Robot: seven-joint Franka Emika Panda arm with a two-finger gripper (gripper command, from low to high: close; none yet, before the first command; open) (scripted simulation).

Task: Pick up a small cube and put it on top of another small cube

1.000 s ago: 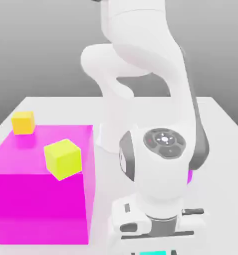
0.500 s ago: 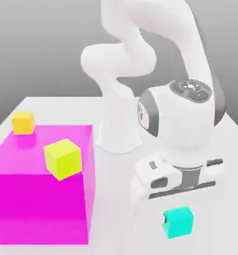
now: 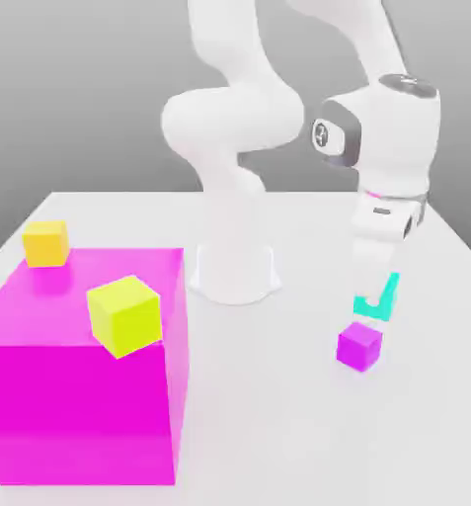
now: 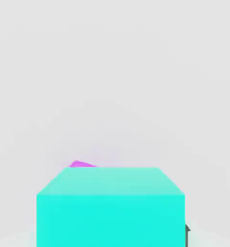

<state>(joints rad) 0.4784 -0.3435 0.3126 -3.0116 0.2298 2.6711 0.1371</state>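
Observation:
My gripper is shut on the small cyan cube, which hangs in the air on the exterior view's right. Just below it, slightly toward the exterior view's left, the small purple cube rests on the white table. A narrow gap separates the two cubes. In the hand view the cyan cube sits large and close, and a sliver of the purple cube peeks out behind its edge.
A huge magenta block stands at the exterior view's left, with one yellow cube on its top front and another yellow cube at its far corner. The arm's white base stands mid-table behind the cubes.
The gripper has lifted the cyan cube from the table's front and carried it back and toward the exterior view's right, to just above the purple cube.

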